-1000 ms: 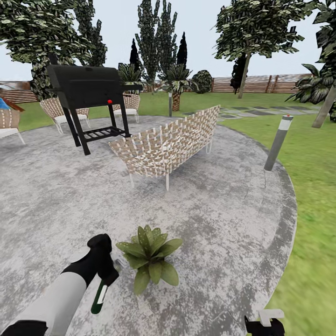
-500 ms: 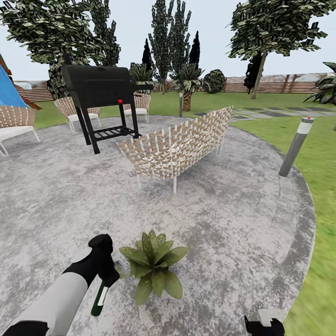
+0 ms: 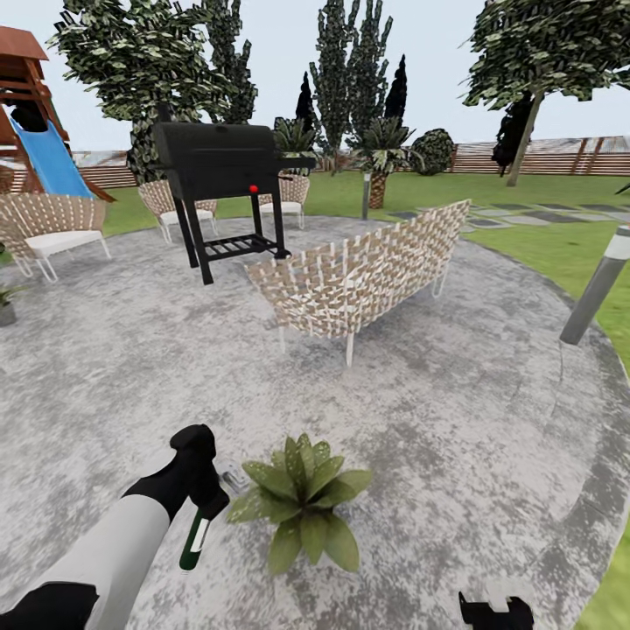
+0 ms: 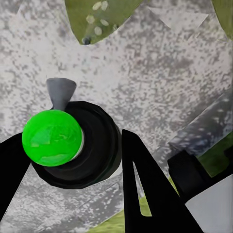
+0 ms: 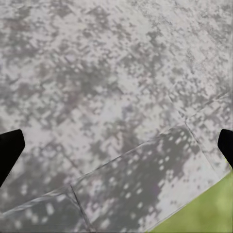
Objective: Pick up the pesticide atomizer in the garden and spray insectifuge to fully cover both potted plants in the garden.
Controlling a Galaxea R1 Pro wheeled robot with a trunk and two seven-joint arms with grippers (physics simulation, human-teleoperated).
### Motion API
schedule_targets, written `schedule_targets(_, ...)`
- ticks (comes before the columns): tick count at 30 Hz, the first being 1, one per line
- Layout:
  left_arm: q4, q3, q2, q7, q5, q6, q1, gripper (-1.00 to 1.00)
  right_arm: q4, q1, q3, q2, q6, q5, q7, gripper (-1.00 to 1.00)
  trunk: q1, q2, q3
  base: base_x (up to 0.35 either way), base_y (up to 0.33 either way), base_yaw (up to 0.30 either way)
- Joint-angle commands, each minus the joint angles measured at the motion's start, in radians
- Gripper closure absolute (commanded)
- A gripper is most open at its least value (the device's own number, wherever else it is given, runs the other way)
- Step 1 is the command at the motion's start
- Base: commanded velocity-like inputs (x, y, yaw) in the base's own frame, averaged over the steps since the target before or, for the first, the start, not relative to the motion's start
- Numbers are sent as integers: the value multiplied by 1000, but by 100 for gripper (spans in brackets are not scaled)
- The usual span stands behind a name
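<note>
Green-capped black atomizer bottle (image 4: 68, 145) stays gripped in the left hand (image 3: 203, 490); view pans left (second potted plant (image 3: 5, 302) appears far left).

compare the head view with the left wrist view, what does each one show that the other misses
Head view alone: the whole potted plant, a second potted plant at the patio's far left, the woven bench, the black grill, and the atomizer's dark green bottle. Left wrist view alone: the atomizer's bright green cap and grey nozzle, seen end on. Both: the left gripper shut on the atomizer, speckled leaves beside it, and the grey patio.
</note>
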Motion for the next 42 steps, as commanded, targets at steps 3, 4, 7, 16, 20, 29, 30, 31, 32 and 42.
schedule_targets(3,-1,-2,1,-10,-10,6,0,100,1,0,-5,-1,-3,11,-6,-100,0,0,-1,158,-222,2)
schedule_targets(4,-1,-2,1,-10,-10,6,0,100,1,0,-5,-1,-3,11,-6,-100,0,0,-1,76,-257,1)
schedule_targets(7,-1,-2,1,-10,-11,6,1,100,1,0,-5,-1,-3,11,-6,-100,0,0,-1,21,-270,0)
schedule_targets(16,0,-1,2,-11,-89,21,0,100,1,0,-5,-1,-3,11,-7,-100,0,0,-1,1,-275,43)
schedule_targets(20,0,-1,3,-81,-126,55,0,100,1,0,-5,0,-3,11,-7,-100,0,0,-1,4,-276,259)
schedule_targets(29,0,-2,3,-124,-140,60,0,100,1,0,-5,1,-3,11,-6,-100,0,0,-1,114,-260,101)
schedule_targets(30,-1,-2,3,-124,-140,60,0,100,1,0,-5,1,-3,11,-6,-100,0,0,-1,52,-102,2)
schedule_targets(31,-1,-2,4,-125,-141,60,0,100,1,0,-5,1,-3,11,-6,-100,0,0,-1,17,-34,1)
schedule_targets(32,0,-3,6,-125,-141,59,0,100,1,0,-5,1,-3,11,-6,-100,0,0,-1,9,-17,0)
schedule_targets(42,-2,-2,1,-373,-452,47,-88,100,2,0,-5,1,-3,11,-6,-100,0,0,-1,1,-2,84)
